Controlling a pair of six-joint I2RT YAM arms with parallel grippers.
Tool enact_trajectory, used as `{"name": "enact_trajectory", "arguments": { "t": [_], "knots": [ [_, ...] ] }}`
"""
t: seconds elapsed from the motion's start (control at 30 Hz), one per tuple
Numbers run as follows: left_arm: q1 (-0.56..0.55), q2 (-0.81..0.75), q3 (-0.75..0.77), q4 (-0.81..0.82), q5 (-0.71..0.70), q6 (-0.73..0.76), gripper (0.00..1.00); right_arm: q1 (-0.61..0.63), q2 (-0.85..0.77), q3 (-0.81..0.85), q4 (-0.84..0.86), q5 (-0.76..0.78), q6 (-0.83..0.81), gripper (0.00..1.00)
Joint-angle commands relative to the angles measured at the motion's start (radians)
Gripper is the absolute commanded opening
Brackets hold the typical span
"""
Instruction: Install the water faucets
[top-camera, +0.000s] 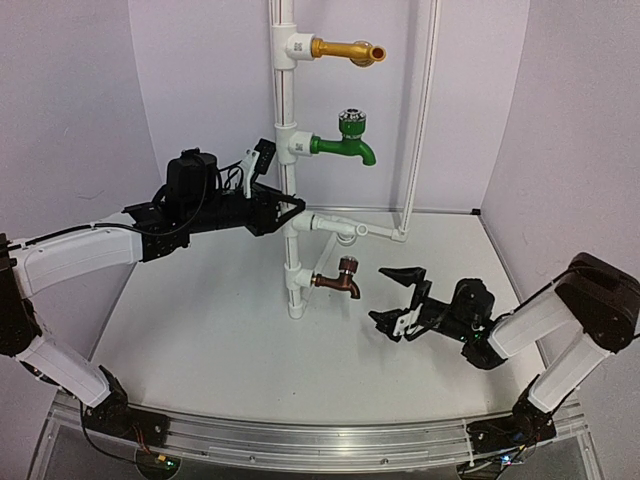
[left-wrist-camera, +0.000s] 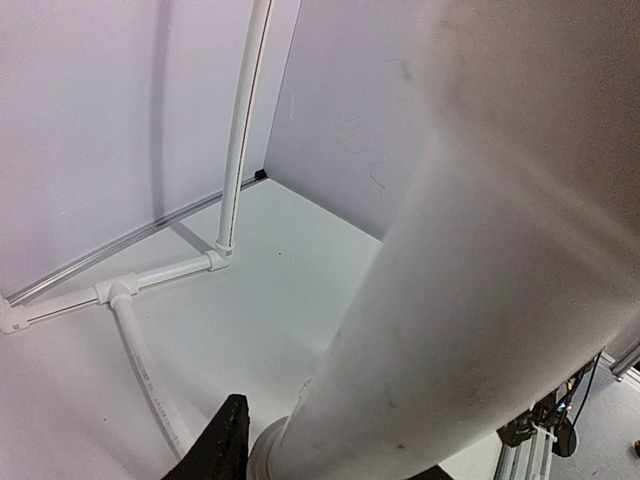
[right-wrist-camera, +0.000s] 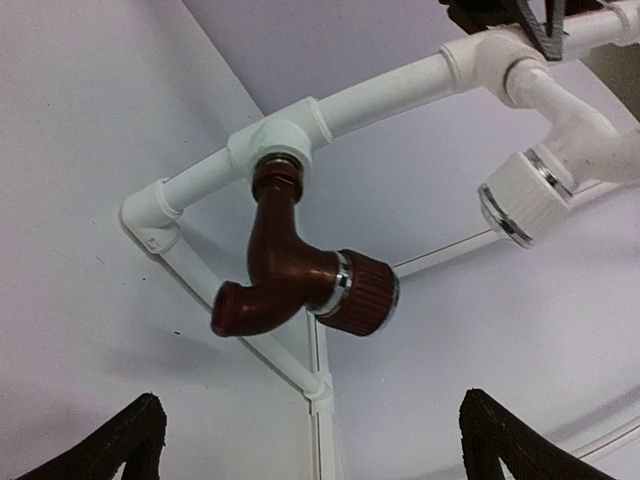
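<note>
- White pipe (left-wrist-camera: 480, 250) stands upright, with the left fingers (top-camera: 283, 206) clamped on it.
- Right fingers (top-camera: 404, 273) are spread wide and empty, near the brown tap (top-camera: 336, 281).
- The brown tap is coppery, with a curved spout and ribbed knob, and sits in the pipe's lowest tee above the counter (top-camera: 220, 330).
- Four taps in all: gold tap (top-camera: 345, 49), green tap (top-camera: 345, 146), white tap, brown tap.

The left arm (top-camera: 80, 250) rises from its base, bends at the elbow and stretches roughly level toward the right, its wrist held high. The left gripper (top-camera: 291, 212) is closed around an upright white pipe (top-camera: 285, 95), with a finger on either side. The right arm (top-camera: 545, 315) is folded at the elbow and sits low, its forearm pointing left. The right gripper (top-camera: 394, 297) has its jaws spread wide, fingers well apart, with nothing between them.
</note>
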Motion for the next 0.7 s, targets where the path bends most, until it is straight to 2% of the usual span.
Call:
{"name": "enact_trajectory", "arguments": {
  "t": [0.0, 0.13, 0.27, 0.67],
  "knots": [
    [-0.019, -0.025, 0.006, -0.047, 0.074, -0.216, 0.00, 0.053, 0.144, -0.009, 0.421, 0.095, -0.148, 0.98],
    [-0.019, -0.036, -0.001, -0.047, 0.070, -0.215, 0.00, 0.092, 0.256, 0.001, 0.559, 0.135, -0.210, 0.98],
    [-0.019, -0.041, -0.003, -0.051, 0.068, -0.211, 0.00, 0.119, 0.297, 0.015, 0.598, 0.154, -0.223, 0.98],
    [-0.019, -0.039, 0.005, -0.060, 0.073, -0.198, 0.00, 0.123, 0.158, -0.011, 0.592, 0.183, -0.204, 0.98]
  ]
}}
